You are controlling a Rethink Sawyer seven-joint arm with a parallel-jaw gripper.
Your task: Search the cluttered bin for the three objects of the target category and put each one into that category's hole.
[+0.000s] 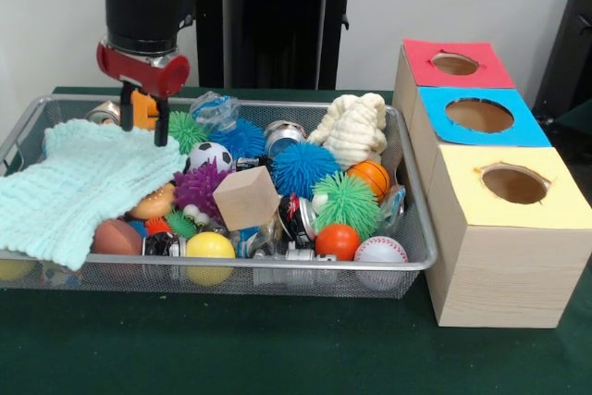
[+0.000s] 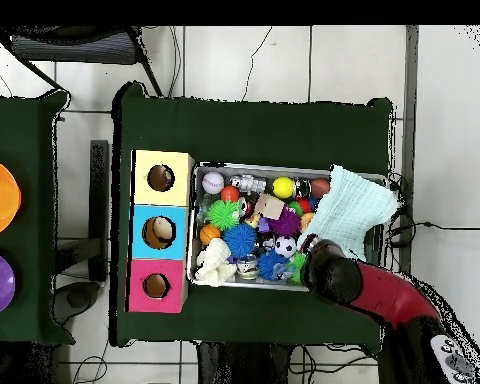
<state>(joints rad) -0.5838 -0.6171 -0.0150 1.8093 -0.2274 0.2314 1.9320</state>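
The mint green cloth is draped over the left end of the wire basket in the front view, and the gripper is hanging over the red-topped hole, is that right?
Not quite. The mint green cloth does drape over the left end of the wire basket, but the gripper hangs above that cloth's far edge, at the opposite end from the red-topped hole. The front view shows it.

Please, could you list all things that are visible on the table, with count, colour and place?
wire basket: one, silver, table centre
cloth: one, mint green, over the basket's end under the gripper
toys: many balls, mixed colours, filling the basket
wooden cube: one, pale, among the toys
boxes: three, pale wood, beside the basket
holes: three, in yellow, blue and red tops
gripper: one, red, fingers open above the cloth
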